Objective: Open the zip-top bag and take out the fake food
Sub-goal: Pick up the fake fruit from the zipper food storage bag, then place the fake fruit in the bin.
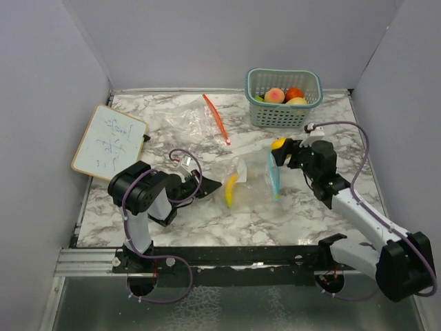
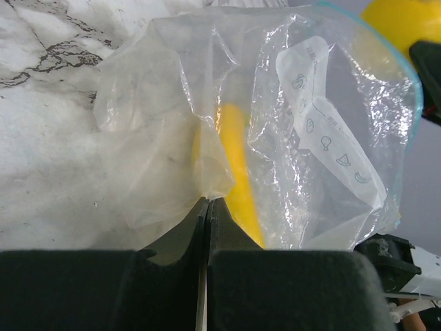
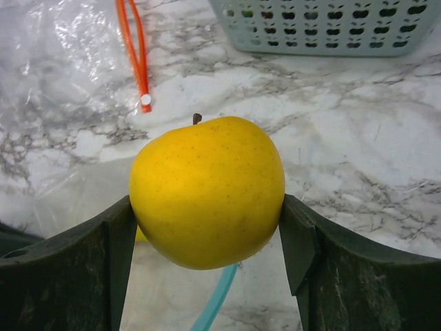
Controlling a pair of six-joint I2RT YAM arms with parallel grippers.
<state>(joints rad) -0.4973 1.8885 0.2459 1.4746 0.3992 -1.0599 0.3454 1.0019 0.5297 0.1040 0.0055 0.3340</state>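
- Fake food, first piece: a round yellow plastic fruit (image 3: 207,172) with a short brown stem is clamped between the two fingers of the right gripper (image 3: 207,217). It is held clear of the white marble-patterned table (image 1: 207,221), just outside the mouth of the clear zip-top plastic bag (image 1: 247,174).
- Fake food, second piece: a yellow plastic banana (image 2: 234,152) lies inside the bag, towards its closed end and away from the mouth.
- The left gripper (image 2: 207,203) has its jaws pressed together on a fold of the bag's closed end, right beside the banana, and so anchors the bag.
- The bag's teal zip strip (image 1: 273,172) marks the mouth. It is on the side facing the right gripper, opposite the left gripper's pinch.
- A teal plastic mesh basket (image 1: 282,116) stands beyond the bag's mouth end, towards the back wall. A pink-and-yellow toy peach (image 1: 275,95) and other toy fruits lie in it.
- Judged from this, the yellow fruit goes to the basket next. The basket lies ahead of the right gripper, and the right arm is far nearer to it than the left.
- Seen from above, the banana's long axis runs roughly crosswise to the line from pinch to mouth. The left gripper is closer to it but is busy holding the bag, so the right one would have to unload first and then reach in through the mouth.
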